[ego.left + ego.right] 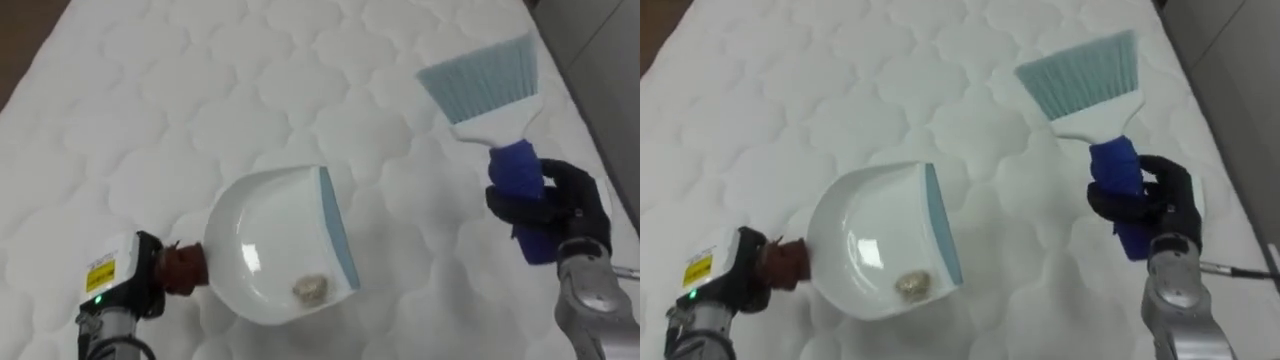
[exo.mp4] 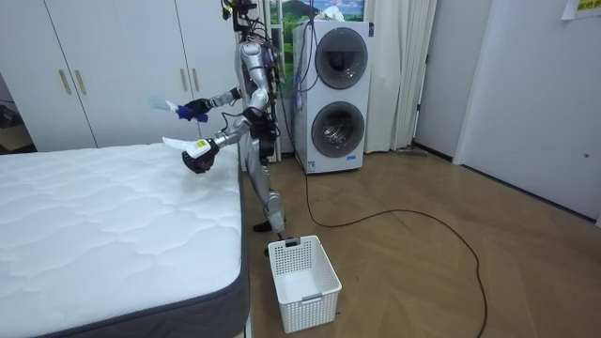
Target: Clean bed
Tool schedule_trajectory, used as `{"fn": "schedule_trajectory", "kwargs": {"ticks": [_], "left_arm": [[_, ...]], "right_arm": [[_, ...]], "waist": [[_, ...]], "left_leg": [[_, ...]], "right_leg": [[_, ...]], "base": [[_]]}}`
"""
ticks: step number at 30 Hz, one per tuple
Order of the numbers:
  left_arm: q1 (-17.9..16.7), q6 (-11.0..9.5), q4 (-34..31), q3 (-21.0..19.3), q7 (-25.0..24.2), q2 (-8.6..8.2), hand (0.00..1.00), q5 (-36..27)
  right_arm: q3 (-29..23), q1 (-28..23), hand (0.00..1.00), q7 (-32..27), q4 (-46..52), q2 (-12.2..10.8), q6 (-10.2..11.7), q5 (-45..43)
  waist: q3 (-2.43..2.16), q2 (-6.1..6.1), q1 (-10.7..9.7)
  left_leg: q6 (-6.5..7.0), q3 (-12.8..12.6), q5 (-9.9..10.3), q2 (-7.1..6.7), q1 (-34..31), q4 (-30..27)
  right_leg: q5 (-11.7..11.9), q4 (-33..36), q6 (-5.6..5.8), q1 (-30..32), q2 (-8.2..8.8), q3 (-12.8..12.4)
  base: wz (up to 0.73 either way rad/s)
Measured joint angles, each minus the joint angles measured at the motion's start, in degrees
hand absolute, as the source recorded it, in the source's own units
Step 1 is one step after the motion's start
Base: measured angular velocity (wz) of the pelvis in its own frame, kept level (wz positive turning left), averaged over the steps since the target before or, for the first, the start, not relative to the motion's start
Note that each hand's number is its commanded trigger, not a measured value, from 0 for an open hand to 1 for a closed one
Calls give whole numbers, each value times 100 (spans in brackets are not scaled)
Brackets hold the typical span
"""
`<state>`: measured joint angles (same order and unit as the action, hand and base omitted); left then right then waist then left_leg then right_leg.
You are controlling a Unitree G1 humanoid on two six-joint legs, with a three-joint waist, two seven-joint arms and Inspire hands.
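My left hand point(image 1: 140, 275) is shut on the reddish-brown handle of a white dustpan point(image 1: 270, 245) with a pale blue lip, held above the white quilted mattress point(image 1: 200, 90). A small beige crumpled scrap point(image 1: 312, 290) lies inside the pan near its lip. My right hand point(image 1: 555, 205) holds the blue handle of a hand brush point(image 1: 485, 85), whose light blue bristles point away from me over the bed's right side. In the room view I stand at the bed's side edge, with the brush point(image 2: 174, 108) raised and the dustpan point(image 2: 178, 144) lower.
The mattress's right edge point(image 1: 590, 95) runs close beside the brush, with grey-white wardrobe doors beyond. On the wooden floor by the bed's corner stands a white plastic basket point(image 2: 302, 282). A stacked washer and dryer point(image 2: 333, 94) and white wardrobes point(image 2: 94, 66) line the wall behind.
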<state>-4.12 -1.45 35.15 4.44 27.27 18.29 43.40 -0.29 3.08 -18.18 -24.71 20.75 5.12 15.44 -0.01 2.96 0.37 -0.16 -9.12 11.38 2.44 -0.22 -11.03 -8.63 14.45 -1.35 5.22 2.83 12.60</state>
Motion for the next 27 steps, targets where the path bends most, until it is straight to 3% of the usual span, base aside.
{"fn": "schedule_trajectory", "kwargs": {"ticks": [5, 8, 11, 13, 16, 20, 25, 27], "left_arm": [[-23, -54, -287, -7, -14, -11, 100, -9], [-45, -108, -371, -6, -40, -11, 100, -39], [-46, -140, -448, -5, -45, -33, 100, -43], [-87, -143, -592, -7, -69, -98, 100, -28], [-163, -193, -873, -12, -76, -113, 100, -181], [-224, -285, -1003, -118, -75, -116, 100, -484], [-466, -281, -1095, -406, -83, -165, 100, -501], [-533, -276, -1099, -435, -85, -178, 100, -500]], "right_arm": [[-7, -129, 0, -41, 551, -42, 1, -273], [-8, -165, 0, -212, 932, -51, 121, -421], [-21, -205, 0, -415, 1170, -62, 150, -456], [-161, -262, 0, -582, 1225, -156, 182, -802], [-316, -333, 0, -714, 1283, -228, 182, -1022], [-328, -370, 0, -745, 1505, -228, 185, -1002], [-331, -407, 0, -768, 1691, -216, 257, -1072], [-329, -419, 0, -765, 1699, -217, 258, -1185]], "waist": [[-7, -43, 10], [-10, -125, 7], [-7, -201, -2], [-5, -239, -41], [-8, -229, -90], [-13, -190, 1], [-73, -63, 145], [-70, -57, 168]], "left_leg": [[1, 31, 1, -13, 96, -30], [1, 106, 5, -20, 156, -40], [5, 235, 10, -50, 191, -48], [26, 476, -13, -122, 185, -81], [49, 763, -66, -223, 159, -73], [56, 846, -86, -234, 139, -65], [53, 996, -85, -243, 133, -48], [52, 1115, -85, -248, 111, -53]], "right_leg": [[7, 14, 14, -128, 4, 36], [10, 14, 24, -260, 4, 104], [-23, 20, 54, -387, 26, 186], [-102, 32, 89, -484, 53, 178], [-181, 44, 115, -574, 88, 159], [-183, 5, 116, -594, 83, 171], [-182, -202, 119, -734, 37, 177], [-182, -203, 119, -749, 29, 174]], "base": [[5], [14], [29], [48], [56], [19], [16], [30]]}}
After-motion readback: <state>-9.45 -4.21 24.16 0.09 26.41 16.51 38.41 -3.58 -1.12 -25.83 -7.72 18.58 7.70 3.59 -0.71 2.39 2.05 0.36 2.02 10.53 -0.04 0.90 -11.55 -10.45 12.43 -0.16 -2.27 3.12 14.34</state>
